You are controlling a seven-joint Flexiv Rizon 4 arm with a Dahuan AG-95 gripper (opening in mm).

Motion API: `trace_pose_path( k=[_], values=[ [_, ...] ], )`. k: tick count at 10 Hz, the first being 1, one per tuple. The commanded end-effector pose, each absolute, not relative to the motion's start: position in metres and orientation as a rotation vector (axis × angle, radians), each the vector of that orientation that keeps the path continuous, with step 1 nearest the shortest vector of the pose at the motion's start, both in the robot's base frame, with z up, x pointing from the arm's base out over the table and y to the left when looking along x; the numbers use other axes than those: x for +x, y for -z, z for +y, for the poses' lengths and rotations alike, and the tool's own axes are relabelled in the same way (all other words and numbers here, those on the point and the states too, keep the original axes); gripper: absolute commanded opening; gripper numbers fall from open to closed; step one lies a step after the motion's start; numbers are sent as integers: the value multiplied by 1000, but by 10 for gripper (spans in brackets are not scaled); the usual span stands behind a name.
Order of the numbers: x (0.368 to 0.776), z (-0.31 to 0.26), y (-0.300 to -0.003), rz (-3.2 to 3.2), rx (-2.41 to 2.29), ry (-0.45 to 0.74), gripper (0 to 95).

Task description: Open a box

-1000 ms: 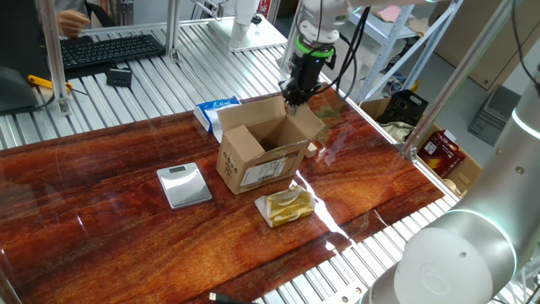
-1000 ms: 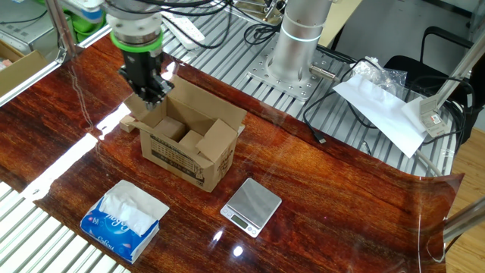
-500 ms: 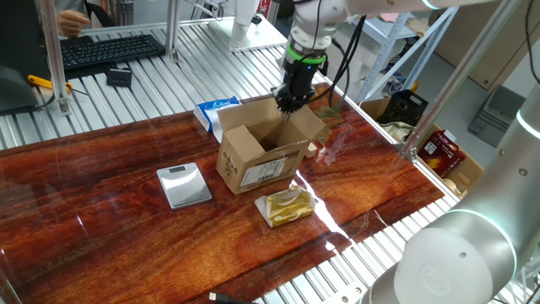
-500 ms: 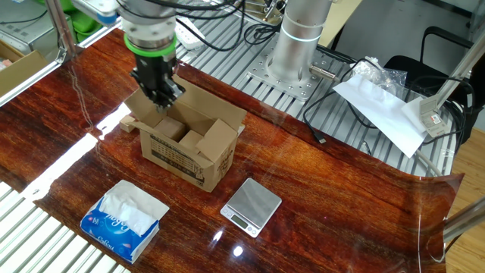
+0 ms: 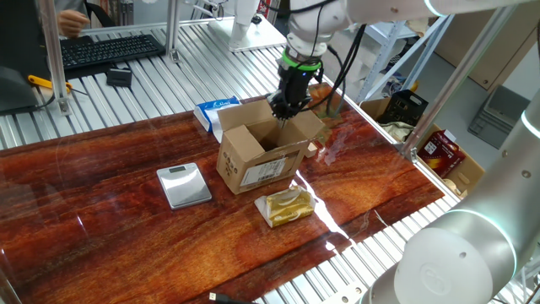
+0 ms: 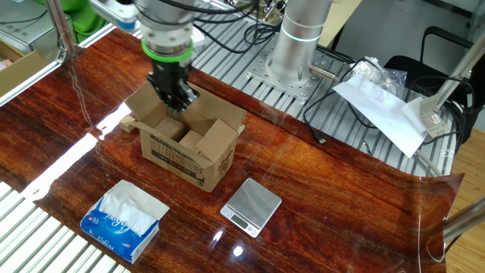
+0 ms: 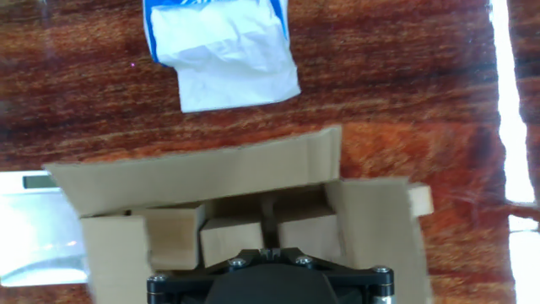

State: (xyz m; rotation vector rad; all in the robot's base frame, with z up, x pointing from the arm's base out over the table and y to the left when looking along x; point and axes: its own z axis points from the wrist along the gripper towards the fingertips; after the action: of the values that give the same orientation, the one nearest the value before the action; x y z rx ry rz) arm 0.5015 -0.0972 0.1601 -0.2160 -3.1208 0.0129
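The box [image 5: 263,156] is a small brown carton with a white label, standing on the wooden table with its top flaps up and spread. It also shows in the other fixed view, where the box [image 6: 189,144] has its inside visible. My gripper [image 5: 281,110] hangs over the far part of the opening, its tips level with the flap tops. The gripper [image 6: 178,102] looks shut with nothing between its fingers. In the hand view the box [image 7: 211,181] fills the lower half, and only the dark gripper [image 7: 269,252] body shows at the bottom edge.
A blue-and-white tissue packet [image 5: 215,108] lies just behind the box. A small silver scale [image 5: 184,184] lies to its left and a gold foil pack [image 5: 287,205] in front of it. The robot base [image 6: 299,45] and a white bag [image 6: 386,98] lie past the table.
My gripper has slid from the box's outer flap edge to a spot above the opening. The box has stayed in place.
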Motion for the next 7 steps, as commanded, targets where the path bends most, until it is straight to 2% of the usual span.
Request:
trace_pose_path(
  k=[1,7],
  values=[
    [495,-89,-158,-3122,-233,-10,0],
    [483,-68,-148,-3126,-267,-10,0]
  ],
)
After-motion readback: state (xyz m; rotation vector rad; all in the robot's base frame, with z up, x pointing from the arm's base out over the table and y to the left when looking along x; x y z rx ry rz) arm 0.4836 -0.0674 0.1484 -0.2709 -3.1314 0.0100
